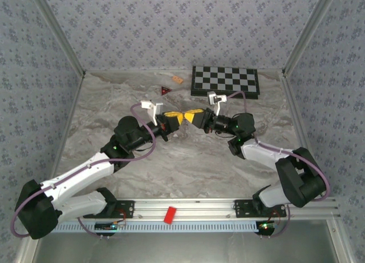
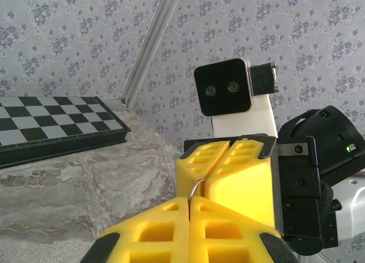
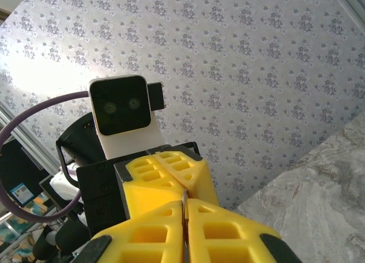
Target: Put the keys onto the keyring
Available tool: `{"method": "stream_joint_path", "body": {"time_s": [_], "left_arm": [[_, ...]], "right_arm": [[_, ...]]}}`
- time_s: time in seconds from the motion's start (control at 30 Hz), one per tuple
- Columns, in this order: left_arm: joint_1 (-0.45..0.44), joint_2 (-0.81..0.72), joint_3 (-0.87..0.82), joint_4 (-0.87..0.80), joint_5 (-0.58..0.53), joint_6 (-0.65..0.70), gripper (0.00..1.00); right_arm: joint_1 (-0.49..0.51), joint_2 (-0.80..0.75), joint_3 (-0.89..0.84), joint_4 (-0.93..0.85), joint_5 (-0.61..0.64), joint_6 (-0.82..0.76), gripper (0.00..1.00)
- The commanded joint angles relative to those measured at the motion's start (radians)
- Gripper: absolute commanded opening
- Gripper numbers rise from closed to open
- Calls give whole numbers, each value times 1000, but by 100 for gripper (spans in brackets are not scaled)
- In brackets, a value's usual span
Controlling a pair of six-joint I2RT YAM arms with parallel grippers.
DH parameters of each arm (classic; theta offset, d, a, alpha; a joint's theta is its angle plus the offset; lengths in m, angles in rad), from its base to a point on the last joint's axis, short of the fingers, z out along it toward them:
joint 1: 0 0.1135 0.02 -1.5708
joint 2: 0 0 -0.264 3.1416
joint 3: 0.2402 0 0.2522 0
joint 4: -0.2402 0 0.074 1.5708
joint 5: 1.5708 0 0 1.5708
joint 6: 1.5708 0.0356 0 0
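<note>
The left gripper [image 2: 190, 209] is closed, its two yellow honeycomb pads pressed flat together. They pinch the keyring [image 2: 194, 185], a thin silvery wire loop that comes out of the seam at their tips. One arc of it shows. It rises from the seam and bends over toward the right gripper [image 3: 185, 209], reaching the edge of that gripper's nearer pad. The rest of the loop is hidden between the pads, so its long axis cannot be told.

The right gripper is closed too, pad against pad. A single thin grey metal sliver [image 3: 183, 214] stands edge-on in its seam, in line with the fingers. Whether it is a key or part of the ring cannot be told.

From above, the two grippers meet tip to tip, raised over the middle of the grey marble table [image 1: 188, 172], and the ring is too small to make out.

Farther back lie one black-and-white chessboard [image 1: 225, 82], one small red triangle [image 1: 166, 90] and one orange chip [image 1: 177, 79], all well apart from the grippers. One red block [image 1: 169, 214] sits on the near rail between the arm bases.
</note>
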Motion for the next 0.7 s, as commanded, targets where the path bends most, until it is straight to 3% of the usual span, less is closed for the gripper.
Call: {"method": "stream_joint_path", "body": {"time_s": [0.0, 0.6, 0.67], "left_arm": [[10, -21, -8, 55, 5, -5, 0], [11, -20, 1, 44, 23, -5, 0], [12, -38, 0, 26, 6, 1, 23]], "right_arm": [[-4, -3, 23, 34, -3, -3, 3], [-1, -15, 27, -57, 0, -70, 0], [-5, -25, 20, -69, 12, -77, 0]]}}
